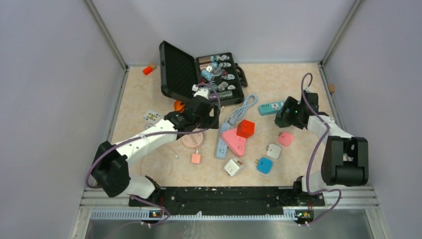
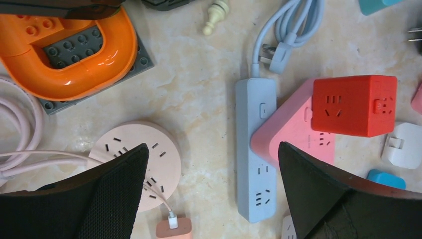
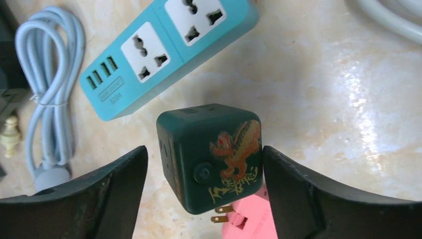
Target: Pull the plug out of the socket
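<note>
One green cube (image 3: 209,157), flanked by right hand (image 3: 204,149)

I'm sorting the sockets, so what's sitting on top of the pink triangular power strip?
A red cube socket sits on the pink triangular power strip. The face beneath the cube is covered, so any plugged-in prongs can't be seen.

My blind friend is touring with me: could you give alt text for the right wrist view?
A dark green cube adapter with a gold-and-orange print sits between the open fingers of the right gripper. Beyond it lie a teal power strip and a coiled blue cable.
</note>
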Motion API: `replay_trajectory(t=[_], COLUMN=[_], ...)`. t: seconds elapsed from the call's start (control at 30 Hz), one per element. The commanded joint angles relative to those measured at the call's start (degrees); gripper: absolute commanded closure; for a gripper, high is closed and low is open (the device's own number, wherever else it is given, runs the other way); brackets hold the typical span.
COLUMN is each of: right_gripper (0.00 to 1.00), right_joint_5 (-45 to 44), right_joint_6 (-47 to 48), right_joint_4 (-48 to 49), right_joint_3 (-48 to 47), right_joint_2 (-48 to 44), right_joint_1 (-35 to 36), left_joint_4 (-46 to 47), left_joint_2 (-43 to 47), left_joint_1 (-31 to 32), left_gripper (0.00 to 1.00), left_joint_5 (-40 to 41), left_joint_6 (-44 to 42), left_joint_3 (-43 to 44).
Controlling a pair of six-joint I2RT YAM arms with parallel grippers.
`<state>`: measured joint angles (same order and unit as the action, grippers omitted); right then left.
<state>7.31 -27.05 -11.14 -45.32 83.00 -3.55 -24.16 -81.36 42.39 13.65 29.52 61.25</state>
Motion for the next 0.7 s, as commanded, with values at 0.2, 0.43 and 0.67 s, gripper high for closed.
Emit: replay_trajectory(t=[0.2, 0.43, 0.67], right_gripper=[0.13, 0.13, 0.14], right_joint_5=[-11.11, -14.4, -4.58], right_joint_6=[0.0, -5.72, -5.27], right_joint_4=[-8.51, -10.48, -7.88], right_joint_3=[-6.01, -6.06, -4.72], right_joint_2=[-3.31, -8.5, -10.27], right_joint_1=[-0.4, -0.4, -0.25], left_joint_4=[2.96, 2.66, 0.35], left_joint_2=[6.16, 7.6, 3.72], left_joint_1=[-0.03, -0.02, 0.06], left_gripper=[0.01, 0.01, 0.01], left_joint_5=[3.23, -0.79, -7.84], left_joint_6=[2.67, 1.42, 1.44], left_joint_3=[-4.27, -5.39, -3.27])
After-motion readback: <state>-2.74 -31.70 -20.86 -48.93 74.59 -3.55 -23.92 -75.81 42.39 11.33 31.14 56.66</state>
